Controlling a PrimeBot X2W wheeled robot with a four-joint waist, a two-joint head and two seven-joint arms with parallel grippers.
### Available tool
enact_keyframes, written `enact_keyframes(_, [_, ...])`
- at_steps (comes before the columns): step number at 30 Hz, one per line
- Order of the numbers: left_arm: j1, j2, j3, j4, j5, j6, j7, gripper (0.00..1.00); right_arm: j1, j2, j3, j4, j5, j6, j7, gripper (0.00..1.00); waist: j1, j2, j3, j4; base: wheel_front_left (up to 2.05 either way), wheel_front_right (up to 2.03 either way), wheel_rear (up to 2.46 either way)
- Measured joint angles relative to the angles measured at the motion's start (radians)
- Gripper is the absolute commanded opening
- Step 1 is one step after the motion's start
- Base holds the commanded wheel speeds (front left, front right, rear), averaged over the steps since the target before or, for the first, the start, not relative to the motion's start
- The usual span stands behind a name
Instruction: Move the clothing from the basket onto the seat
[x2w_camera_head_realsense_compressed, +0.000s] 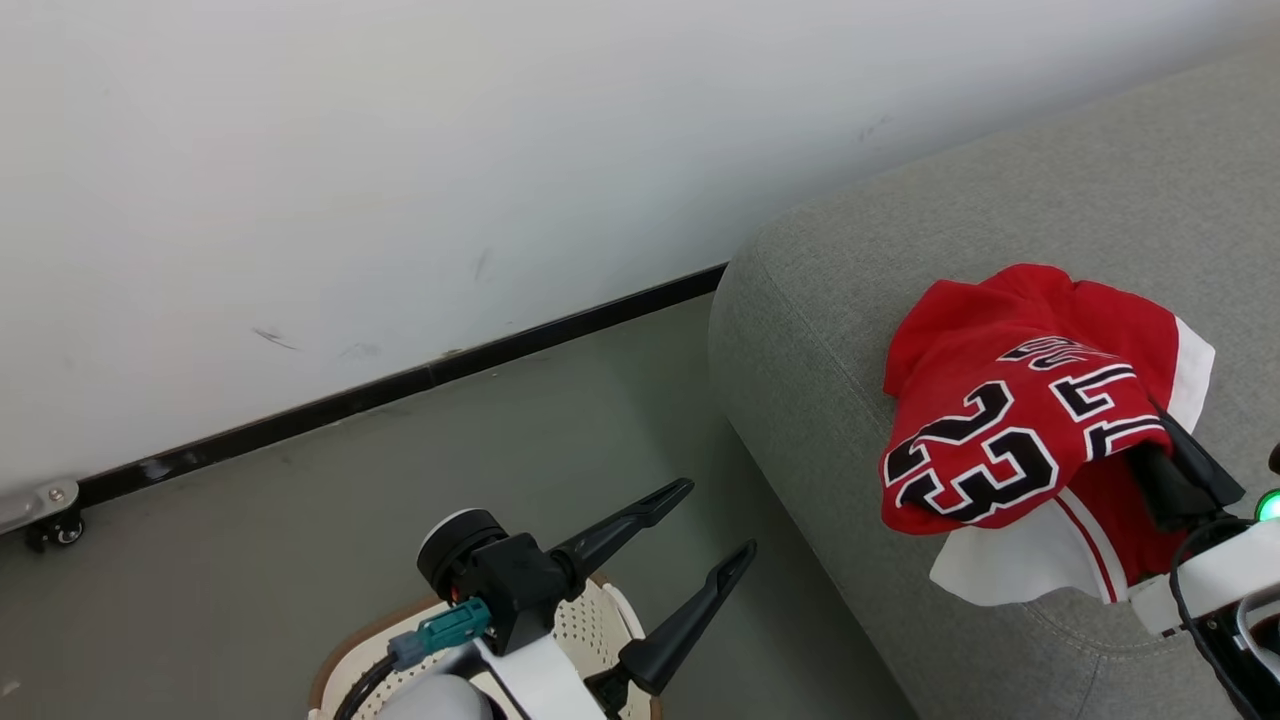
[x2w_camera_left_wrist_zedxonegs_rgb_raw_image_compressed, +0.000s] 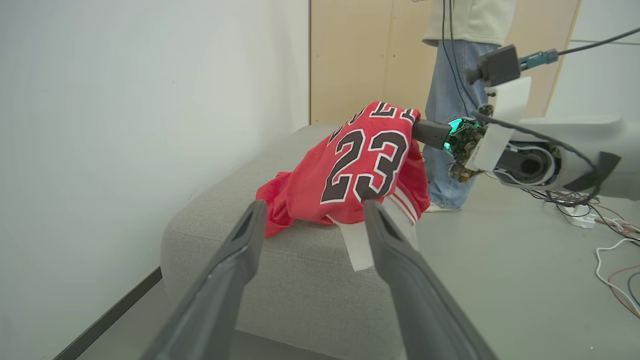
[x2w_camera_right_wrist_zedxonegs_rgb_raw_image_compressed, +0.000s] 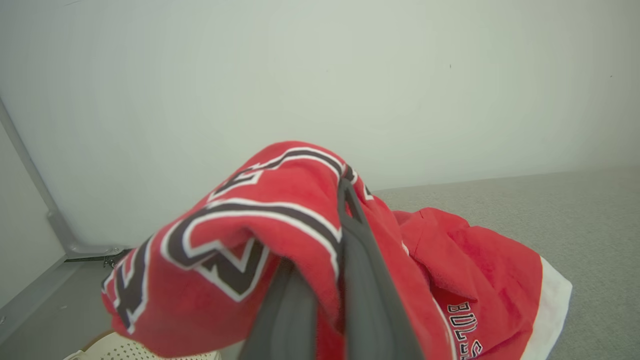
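- Clothing (x2w_camera_head_realsense_compressed: 1010, 420) heaped on seat (x2w_camera_head_realsense_compressed: 830, 300), three o'clock in head view.
- Right pincer (x2w_camera_head_realsense_compressed: 1160, 440) clamped on clothing, fingers together under the fabric.
- Left pincer (x2w_camera_head_realsense_compressed: 715, 518) spread apart, empty, over basket (x2w_camera_head_realsense_compressed: 590, 620) at six o'clock.

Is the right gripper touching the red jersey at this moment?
Touching. The right wrist view shows the right gripper shut, with the red jersey pinched between its fingers and draped over them.

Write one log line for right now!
right gripper shut on clothing | clothing partly on seat | left gripper open near basket
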Motion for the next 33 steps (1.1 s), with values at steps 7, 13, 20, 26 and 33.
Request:
enact_keyframes(7, [0.000, 0.005, 0.017, -0.010, 0.002, 0.000, -0.001, 1.00, -0.022, -0.004, -0.035, 0.009, 0.000, 0.000, 0.016, 0.00, 0.0000, 0.0000, 0.022, 0.009, 0.00, 0.00, 0.00])
enact_keyframes(13, [-0.002, 0.017, 0.032, -0.028, 0.012, 0.000, -0.006, 1.00, -0.087, -0.042, -0.057, 0.022, -0.007, 0.000, 0.052, 0.00, 0.0000, 0.0000, 0.048, 0.016, 0.00, 0.00, 0.00])
enact_keyframes(20, [-0.032, 0.020, 0.043, -0.050, 0.028, 0.000, -0.006, 1.00, -0.176, -0.089, -0.129, 0.066, -0.010, 0.000, 0.070, 0.00, 0.0000, 0.0000, 0.088, 0.023, 0.00, 0.00, 0.00])
enact_keyframes(26, [-0.056, 0.024, 0.044, -0.057, 0.047, 0.001, -0.006, 1.00, -0.226, -0.117, -0.171, 0.105, -0.028, 0.000, 0.088, 0.00, 0.0000, 0.0000, 0.119, 0.029, 0.00, 0.00, 0.00])
enact_keyframes(33, [-0.089, 0.027, 0.046, -0.068, 0.059, 0.001, -0.004, 1.00, -0.273, -0.146, -0.224, 0.143, -0.040, 0.000, 0.098, 0.00, 0.0000, 0.0000, 0.166, 0.038, 0.00, 0.00, 0.00])
